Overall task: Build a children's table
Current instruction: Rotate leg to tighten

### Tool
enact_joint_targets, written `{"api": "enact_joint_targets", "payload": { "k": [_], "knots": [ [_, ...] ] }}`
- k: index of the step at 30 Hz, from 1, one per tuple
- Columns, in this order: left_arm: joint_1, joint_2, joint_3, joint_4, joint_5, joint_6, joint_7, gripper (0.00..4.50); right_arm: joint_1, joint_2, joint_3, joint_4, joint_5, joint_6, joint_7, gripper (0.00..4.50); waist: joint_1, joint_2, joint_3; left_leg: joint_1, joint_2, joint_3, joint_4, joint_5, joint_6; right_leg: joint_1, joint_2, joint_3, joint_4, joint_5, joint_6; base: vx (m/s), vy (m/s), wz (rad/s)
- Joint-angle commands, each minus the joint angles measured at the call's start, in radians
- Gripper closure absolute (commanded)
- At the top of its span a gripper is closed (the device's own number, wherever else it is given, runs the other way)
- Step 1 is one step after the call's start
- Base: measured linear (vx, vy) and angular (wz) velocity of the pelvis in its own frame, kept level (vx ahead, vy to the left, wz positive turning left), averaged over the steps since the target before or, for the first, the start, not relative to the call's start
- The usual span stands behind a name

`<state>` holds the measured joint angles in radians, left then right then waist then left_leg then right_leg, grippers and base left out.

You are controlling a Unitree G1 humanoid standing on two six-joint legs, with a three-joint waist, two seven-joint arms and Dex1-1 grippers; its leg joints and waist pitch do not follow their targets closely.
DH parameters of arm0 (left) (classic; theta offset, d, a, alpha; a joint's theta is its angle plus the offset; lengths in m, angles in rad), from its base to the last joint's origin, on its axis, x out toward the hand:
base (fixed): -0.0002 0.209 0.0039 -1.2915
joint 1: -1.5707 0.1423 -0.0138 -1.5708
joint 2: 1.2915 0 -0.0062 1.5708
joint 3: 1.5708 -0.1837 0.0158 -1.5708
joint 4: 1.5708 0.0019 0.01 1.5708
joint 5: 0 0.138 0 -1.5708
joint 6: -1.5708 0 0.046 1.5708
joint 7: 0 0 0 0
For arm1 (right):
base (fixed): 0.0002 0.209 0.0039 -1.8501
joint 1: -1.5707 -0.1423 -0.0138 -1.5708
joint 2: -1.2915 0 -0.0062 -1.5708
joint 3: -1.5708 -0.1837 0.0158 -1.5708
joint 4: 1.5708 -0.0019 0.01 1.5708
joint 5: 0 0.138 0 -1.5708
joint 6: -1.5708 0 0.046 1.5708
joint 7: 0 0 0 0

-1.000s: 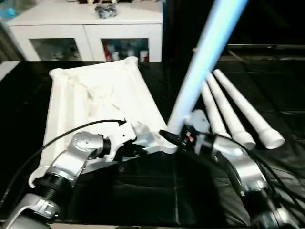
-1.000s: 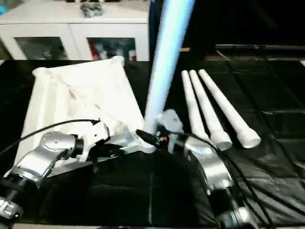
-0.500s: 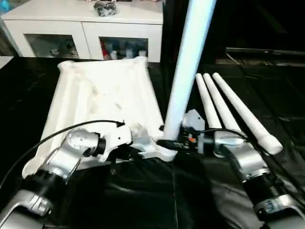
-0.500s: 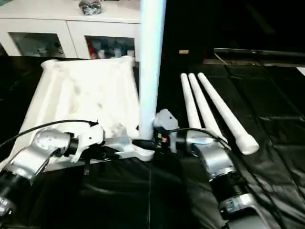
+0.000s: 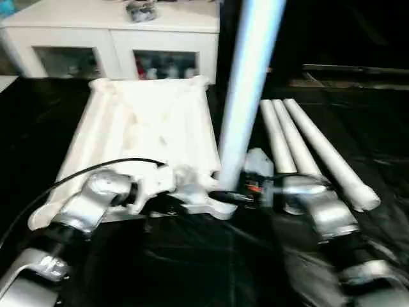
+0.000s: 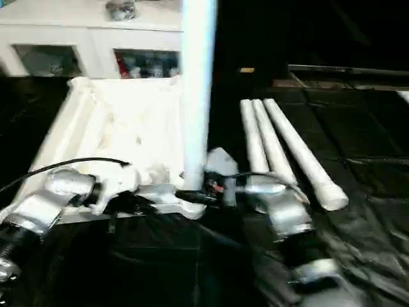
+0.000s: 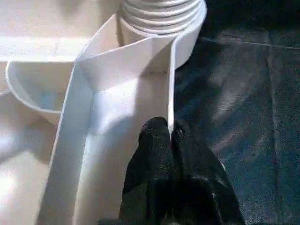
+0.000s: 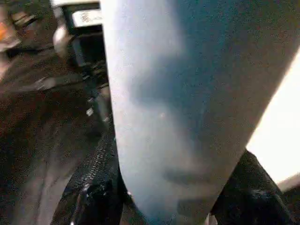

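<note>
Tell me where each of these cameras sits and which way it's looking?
Head pair: looking forward and down over both silver forearms at the table top, upright leg, three spare legs.
Left wrist: along the left gripper, shut on the top's rim.
Right wrist: close on the leg the right gripper holds.
Shared: the corner socket.

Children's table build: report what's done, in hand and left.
Done: the white ribbed plastic top lies underside up. In hand: the right gripper holds one white tapered tube leg upright at the near corner socket, while the left gripper pinches the top's rim. Left: three loose white legs.
</note>
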<state>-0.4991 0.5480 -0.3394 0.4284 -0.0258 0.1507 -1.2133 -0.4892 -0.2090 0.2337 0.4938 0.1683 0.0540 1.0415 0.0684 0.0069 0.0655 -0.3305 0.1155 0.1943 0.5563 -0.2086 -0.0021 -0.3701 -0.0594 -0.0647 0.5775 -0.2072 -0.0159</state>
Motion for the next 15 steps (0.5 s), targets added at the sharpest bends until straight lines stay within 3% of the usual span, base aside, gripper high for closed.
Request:
{"api": "enact_joint_targets", "payload": {
  "k": [1, 3, 4, 5, 6, 7, 8, 9, 10, 11, 12, 13, 15],
  "knots": [
    [0.030, -0.026, 0.027, -0.063, -0.016, 0.086, 0.102, 4.50, 0.036, 0.044, 0.067, 0.118, -0.084, 0.057, -0.088, 2.56, -0.010, 0.005, -0.002, -0.001, 0.134, -0.100, -0.092, -0.517, -0.053, -0.001, -0.149, 0.076, -0.111, -0.777, -0.098, 0.000, 0.000, 0.00],
    [0.063, -0.039, 0.053, -0.122, -0.031, 0.145, 0.147, 4.50, 0.021, 0.071, 0.048, 0.137, -0.084, 0.074, -0.149, 2.56, -0.021, 0.000, -0.002, -0.003, 0.136, -0.107, -0.097, -0.529, -0.056, 0.000, -0.146, 0.075, -0.109, -0.739, -0.098, -0.011, 0.001, -0.09],
    [0.091, -0.051, 0.073, -0.172, -0.042, 0.195, 0.187, 4.50, 0.007, 0.095, 0.031, 0.154, -0.082, 0.088, -0.201, 2.56, -0.024, 0.005, -0.002, -0.006, 0.138, -0.110, -0.099, -0.531, -0.063, 0.002, -0.148, 0.077, -0.100, -0.710, -0.111, 0.000, 0.000, 0.00],
    [0.118, -0.066, 0.091, -0.227, -0.051, 0.248, 0.225, 4.50, -0.008, 0.120, 0.012, 0.175, -0.077, 0.101, -0.252, 2.56, -0.035, 0.000, 0.003, -0.013, 0.141, -0.115, -0.102, -0.538, -0.071, 0.001, -0.150, 0.076, -0.093, -0.697, -0.130, -0.048, 0.019, -0.19],
    [0.145, -0.084, 0.106, -0.283, -0.052, 0.300, 0.266, 4.50, -0.027, 0.146, -0.009, 0.204, -0.074, 0.109, -0.312, 2.56, -0.046, 0.004, 0.005, -0.011, 0.136, -0.118, -0.100, -0.570, -0.080, 0.001, -0.150, 0.068, -0.099, -0.731, -0.123, -0.046, 0.023, -0.26],
    [0.157, -0.093, 0.113, -0.310, -0.048, 0.327, 0.284, 4.50, -0.037, 0.158, -0.019, 0.222, -0.073, 0.109, -0.341, 2.56, -0.053, -0.007, 0.007, -0.018, 0.132, -0.120, -0.101, -0.567, -0.074, 0.005, -0.148, 0.064, -0.105, -0.744, -0.111, -0.046, 0.023, -0.26],
    [0.157, -0.093, 0.113, -0.310, -0.048, 0.327, 0.284, 4.50, -0.037, 0.158, -0.019, 0.222, -0.073, 0.109, -0.341, 2.56, -0.053, 0.002, 0.006, -0.016, 0.132, -0.121, -0.101, -0.574, -0.078, 0.006, -0.147, 0.064, -0.106, -0.708, -0.112, -0.025, 0.031, -0.25],
    [0.179, -0.129, 0.134, -0.370, -0.040, 0.394, 0.337, 4.50, -0.064, 0.188, -0.041, 0.270, -0.074, 0.108, -0.417, 2.56, -0.056, 0.001, 0.003, -0.012, 0.135, -0.115, -0.102, -0.557, -0.078, 0.002, -0.142, 0.071, -0.096, -0.601, -0.144, 0.000, 0.000, 0.00],
    [0.179, -0.129, 0.134, -0.370, -0.040, 0.394, 0.337, 4.50, -0.064, 0.188, -0.041, 0.270, -0.074, 0.108, -0.417, 2.56, -0.056, 0.001, 0.003, -0.012, 0.135, -0.115, -0.102, -0.557, -0.078, 0.002, -0.142, 0.071, -0.096, -0.601, -0.144, 0.000, 0.000, 0.00],
    [0.199, -0.185, 0.151, -0.449, -0.023, 0.478, 0.412, 4.50, -0.092, 0.217, -0.056, 0.322, -0.085, 0.106, -0.500, 2.56, -0.055, -0.002, 0.008, -0.010, 0.133, -0.111, -0.099, -0.549, -0.067, -0.003, -0.142, 0.073, -0.102, -0.584, -0.153, 0.000, 0.000, 0.00],
    [0.205, -0.208, 0.156, -0.480, -0.017, 0.509, 0.443, 4.50, -0.102, 0.227, -0.059, 0.341, -0.090, 0.105, -0.528, 2.56, -0.062, -0.006, 0.006, -0.012, 0.135, -0.108, -0.094, -0.506, -0.063, -0.001, -0.149, 0.079, -0.094, -0.543, -0.182, 0.000, 0.000, 0.00],
    [0.211, -0.225, 0.156, -0.505, -0.012, 0.533, 0.467, 4.50, -0.110, 0.235, -0.063, 0.356, -0.094, 0.105, -0.548, 2.56, -0.061, -0.003, 0.007, -0.014, 0.135, -0.106, -0.094, -0.497, -0.059, 0.001, -0.145, 0.077, -0.096, -0.545, -0.182, 0.000, 0.000, 0.00],
    [0.218, -0.254, 0.138, -0.549, 0.002, 0.572, 0.510, 4.50, -0.121, 0.253, -0.069, 0.379, -0.099, 0.106, -0.572, 2.56, -0.063, -0.008, 0.011, -0.020, 0.135, -0.107, -0.095, -0.487, -0.050, 0.004, -0.144, 0.075, -0.095, -0.529, -0.187, 0.000, 0.000, 0.00]
  ]
}}
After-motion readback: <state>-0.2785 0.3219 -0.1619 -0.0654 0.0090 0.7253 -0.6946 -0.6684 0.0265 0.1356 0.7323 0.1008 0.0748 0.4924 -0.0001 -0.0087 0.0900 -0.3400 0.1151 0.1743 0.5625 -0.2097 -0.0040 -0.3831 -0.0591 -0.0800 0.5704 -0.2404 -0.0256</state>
